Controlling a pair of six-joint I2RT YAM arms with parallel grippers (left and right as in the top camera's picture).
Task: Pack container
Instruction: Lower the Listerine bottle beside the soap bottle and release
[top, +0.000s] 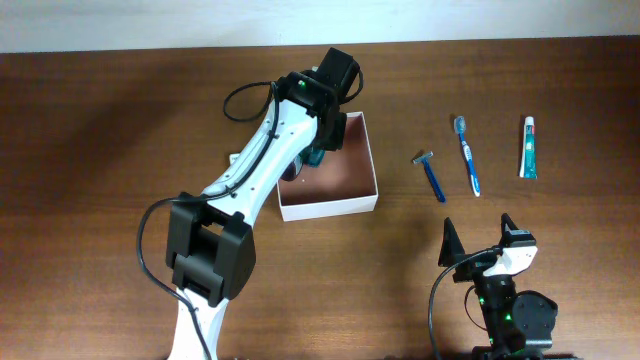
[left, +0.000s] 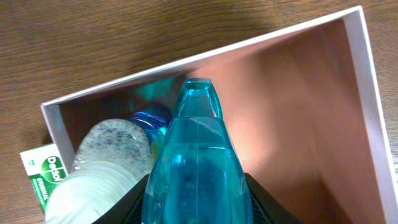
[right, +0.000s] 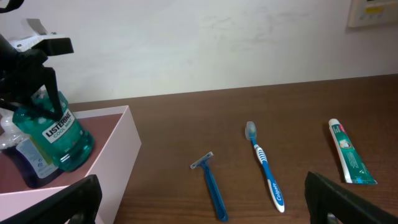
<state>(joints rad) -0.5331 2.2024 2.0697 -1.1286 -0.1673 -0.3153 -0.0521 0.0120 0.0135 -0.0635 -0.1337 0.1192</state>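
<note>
Teal mouthwash bottle (left: 196, 162) fills the left wrist view, between the opening fingers of the left claw (left: 196, 211), and it blocks much of what lies below. It is tilted in the left part of the container (left: 205, 57), whose reddish-brown floor on the right is bare. At far left a green soap pack (left: 42, 177) shows by the container's corner; it lies outside. Next to it, inside, stands a white-capped bottle (left: 149, 117), clear and foamy above with dark liquid below, close against the mouthwash.

From overhead, the left arm (top: 255, 165) crosses the container's left side and hides those bottles. The container sits at mid-desk (top: 120, 110). To its right, well apart from it, lie a blue razor (top: 431, 175), a blue toothbrush (top: 468, 155) and a toothpaste tube (top: 527, 148), side by side and not touching. The right claw (top: 478, 237) hangs released near the front edge, gripping nothing.
</note>
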